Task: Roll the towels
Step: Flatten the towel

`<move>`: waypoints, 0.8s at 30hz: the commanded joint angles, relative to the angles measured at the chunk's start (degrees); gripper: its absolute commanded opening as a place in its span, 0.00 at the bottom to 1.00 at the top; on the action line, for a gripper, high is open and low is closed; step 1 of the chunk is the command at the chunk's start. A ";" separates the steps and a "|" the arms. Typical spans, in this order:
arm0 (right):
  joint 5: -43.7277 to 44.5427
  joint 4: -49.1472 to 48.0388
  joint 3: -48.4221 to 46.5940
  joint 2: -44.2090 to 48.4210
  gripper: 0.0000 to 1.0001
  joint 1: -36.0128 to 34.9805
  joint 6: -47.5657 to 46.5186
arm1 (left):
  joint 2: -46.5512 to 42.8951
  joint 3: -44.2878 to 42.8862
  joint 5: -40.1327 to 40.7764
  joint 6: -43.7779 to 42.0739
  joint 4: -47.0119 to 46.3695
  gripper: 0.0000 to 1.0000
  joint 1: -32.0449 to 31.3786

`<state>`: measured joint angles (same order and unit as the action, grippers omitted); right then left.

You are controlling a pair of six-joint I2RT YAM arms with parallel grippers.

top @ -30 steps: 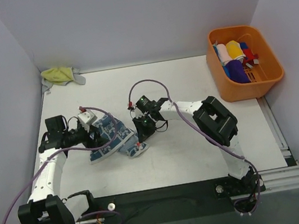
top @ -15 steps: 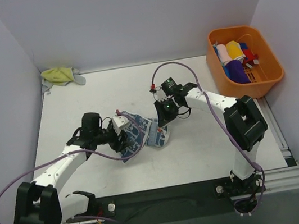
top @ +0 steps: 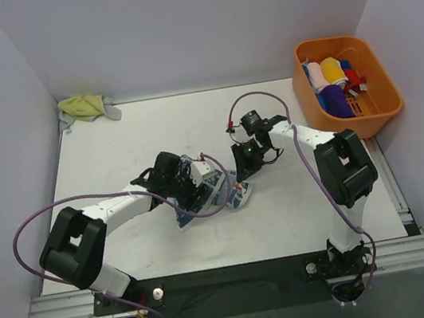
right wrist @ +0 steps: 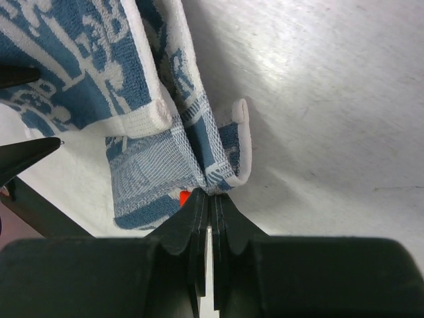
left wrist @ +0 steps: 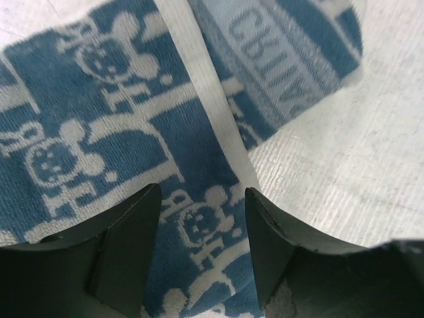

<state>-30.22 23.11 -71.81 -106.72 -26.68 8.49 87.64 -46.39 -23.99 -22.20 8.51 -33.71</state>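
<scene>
White table (top: 151,128), lilac walls (top: 191,25), blue towel (top: 231,194)

left hand (left wrist: 202,199): fingers apart; right hand (right wrist: 211,197): pinched shut

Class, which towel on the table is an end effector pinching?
The blue-and-white towel, pinched by the right end effector; the yellow-green towel lies untouched in the far-left corner.

Place: a robot test cell, lab-like
Enclosure: plain pale walls (top: 191,25) close in the white worktop (top: 151,128) on its far, left and right edges
Rig: left arm (top: 115,210) and right arm (top: 342,166) bolted to a metal rail (top: 404,251) along the near edge, trailing purple cables (top: 25,229)
Prop: orange basket (top: 303,108) at the far right corner
</scene>
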 commanded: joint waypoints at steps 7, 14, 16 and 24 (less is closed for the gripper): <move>-2.92 3.08 -0.79 -2.00 0.00 1.19 0.03 | 4.13 -2.83 7.10 -3.29 7.74 0.71 -6.00; -2.48 3.43 -0.70 -2.36 0.00 2.15 -0.32 | 5.43 -2.03 15.27 -1.98 8.62 0.56 -11.90; -2.21 3.60 -0.09 -2.01 0.00 2.59 -0.84 | 6.76 -3.44 16.77 -0.66 10.81 0.37 -11.55; 1.12 5.89 0.71 -0.77 0.00 5.67 -5.50 | -5.08 -7.40 -9.47 6.46 17.32 0.05 5.12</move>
<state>-31.14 25.26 -71.59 -109.40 -22.26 5.82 89.73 -50.68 -19.33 -19.79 21.34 -35.27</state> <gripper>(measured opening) 0.034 0.123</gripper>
